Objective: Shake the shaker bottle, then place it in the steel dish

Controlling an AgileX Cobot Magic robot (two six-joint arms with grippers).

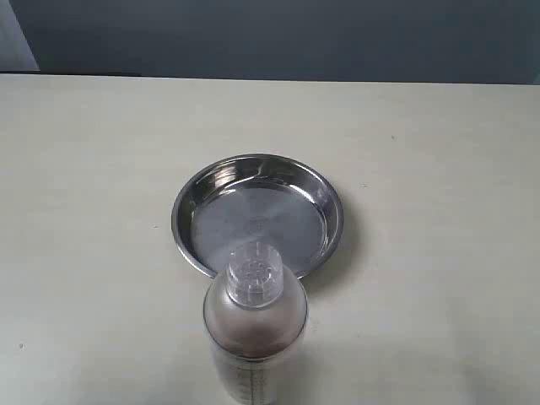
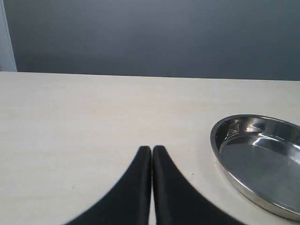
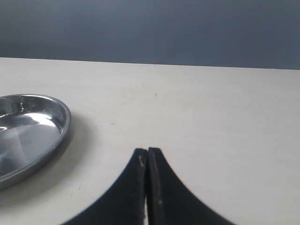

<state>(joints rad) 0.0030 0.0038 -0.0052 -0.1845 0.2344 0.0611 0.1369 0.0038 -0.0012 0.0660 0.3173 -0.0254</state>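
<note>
On the left, our left gripper has its two black fingers pressed together, with nothing in them. It hangs over the table, and the dish lies off to one side of it. In the middle, the bottle stands up on the table just beside the dish's near rim, not in it. On the right, our right gripper is pressed together too, holding nothing.

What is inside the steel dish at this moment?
Nothing shows in the steel dish: its flat bottom is bare. In the exterior view the shaker bottle in front covers a stretch of the near rim, so that bit cannot be checked.
</note>
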